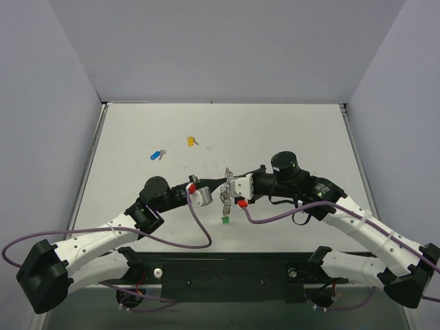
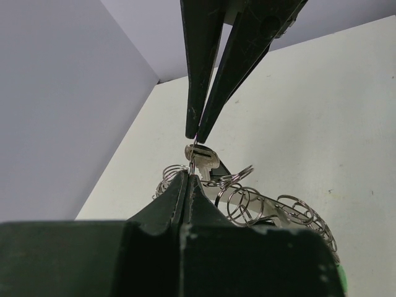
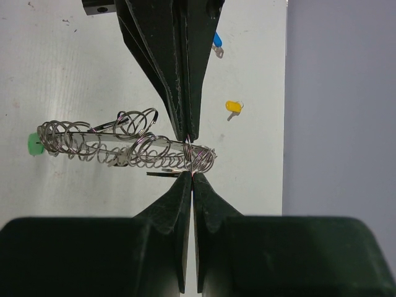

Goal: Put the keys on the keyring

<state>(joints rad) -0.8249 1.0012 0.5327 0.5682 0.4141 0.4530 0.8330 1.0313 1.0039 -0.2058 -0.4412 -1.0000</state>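
Note:
A chain of linked silver keyrings (image 3: 124,148) hangs above the table between both grippers. My right gripper (image 3: 192,175) is shut on a ring at the chain's end. My left gripper (image 2: 189,177) is shut on the same ring from the opposite side, so the two sets of tips nearly meet. In the top view the left gripper (image 1: 221,183) and right gripper (image 1: 231,180) face each other mid-table. The keyring chain (image 1: 225,196) droops toward a green key (image 1: 225,221) at its lower end. A blue key (image 1: 157,155) and a yellow key (image 1: 192,141) lie loose on the table behind.
The white table (image 1: 289,130) is walled on the left, back and right. Purple cables (image 1: 199,227) trail from both wrists across the near part of the table. The black arm mount (image 1: 227,275) runs along the near edge.

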